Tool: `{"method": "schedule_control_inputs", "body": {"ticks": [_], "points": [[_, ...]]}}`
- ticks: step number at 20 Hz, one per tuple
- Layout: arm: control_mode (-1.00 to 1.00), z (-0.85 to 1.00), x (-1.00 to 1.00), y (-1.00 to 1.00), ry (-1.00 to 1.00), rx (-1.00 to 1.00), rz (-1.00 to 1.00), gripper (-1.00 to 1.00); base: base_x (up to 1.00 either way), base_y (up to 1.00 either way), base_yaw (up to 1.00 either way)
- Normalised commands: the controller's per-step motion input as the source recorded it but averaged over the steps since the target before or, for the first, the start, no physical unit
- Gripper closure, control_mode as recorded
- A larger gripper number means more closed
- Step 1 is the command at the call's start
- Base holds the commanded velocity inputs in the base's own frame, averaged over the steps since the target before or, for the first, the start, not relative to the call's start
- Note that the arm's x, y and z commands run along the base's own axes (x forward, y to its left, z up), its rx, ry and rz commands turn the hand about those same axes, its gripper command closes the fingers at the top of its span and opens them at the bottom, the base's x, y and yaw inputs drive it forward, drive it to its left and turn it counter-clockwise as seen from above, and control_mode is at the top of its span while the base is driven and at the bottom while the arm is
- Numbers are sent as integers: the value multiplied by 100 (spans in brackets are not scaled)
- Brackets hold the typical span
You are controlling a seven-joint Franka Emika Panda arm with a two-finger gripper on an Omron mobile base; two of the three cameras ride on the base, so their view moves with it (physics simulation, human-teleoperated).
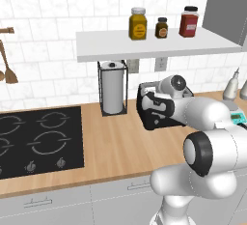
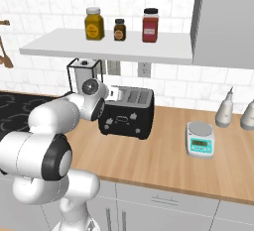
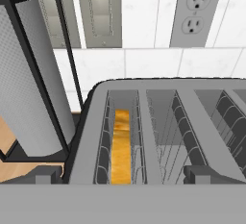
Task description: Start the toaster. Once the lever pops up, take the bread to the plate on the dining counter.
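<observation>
The black toaster (image 2: 128, 118) stands on the wood worktop against the tiled wall, its left end (image 1: 143, 113) showing past my arm. The bread (image 3: 121, 147), a golden-tan slice seen edge-on, sits deep in the leftmost slot of the toaster (image 3: 158, 103). My gripper (image 3: 125, 175) hovers just above that end of the toaster and looks down into the slots. It is open, one fingertip (image 3: 48, 174) on each side and nothing between them. The plate and the dining counter are out of view.
A paper towel roll in a black wire holder (image 1: 112, 88) stands close to the toaster's left. Above it runs a white shelf (image 2: 109, 46) with three jars. A black hob (image 1: 38, 139) lies left, and a small kitchen scale (image 2: 201, 139) and bottles (image 2: 224, 109) right.
</observation>
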Motion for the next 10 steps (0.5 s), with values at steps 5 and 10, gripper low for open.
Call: {"method": "schedule_control_inputs", "body": {"ticks": [5, 10], "points": [[-100, 0, 0, 0, 0, 0, 0, -100, 0, 0, 0], [-100, 0, 0, 0, 0, 0, 0, -100, 0, 0, 0]]}}
